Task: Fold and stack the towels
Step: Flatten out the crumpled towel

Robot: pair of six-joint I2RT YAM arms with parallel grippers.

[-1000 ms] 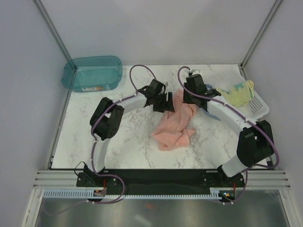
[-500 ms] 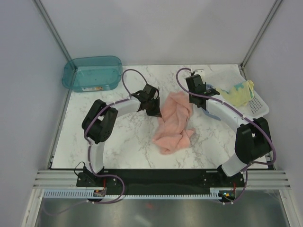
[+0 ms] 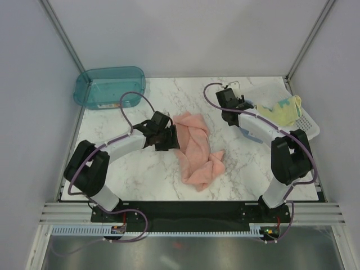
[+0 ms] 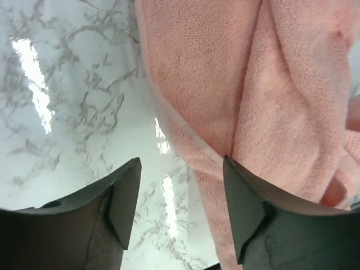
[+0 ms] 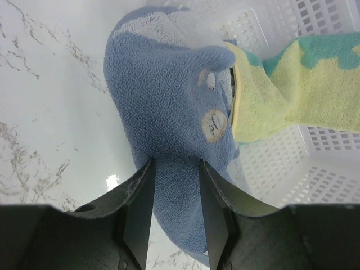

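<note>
Towels first: I count three. One salmon-pink towel (image 3: 194, 149) lies crumpled in long folds near the middle of the tabletop (image 3: 140, 174). One light blue towel (image 5: 169, 95) hangs from the rim of the white basket (image 3: 306, 126) down towards the tabletop. One yellow towel (image 5: 304, 95) with teal print lies in that basket, touching the blue one. I also count one teal bin (image 3: 135, 84), at the far left corner, well apart from the towels, and two arms.

The tabletop is white with grey marble veining and shows glare spots in the left wrist view. Plain grey walls close it in on three sides, with metal posts in the two far corners and a metal rail along the near edge.

The left fingers (image 4: 126, 197) stand apart, low over the tabletop at the pink towel's left edge. That hem runs through the gap between them, and I see no squeeze on it. The right fingers (image 5: 138, 202) are closing on the blue towel; its pile fills the narrow gap between them.
</note>
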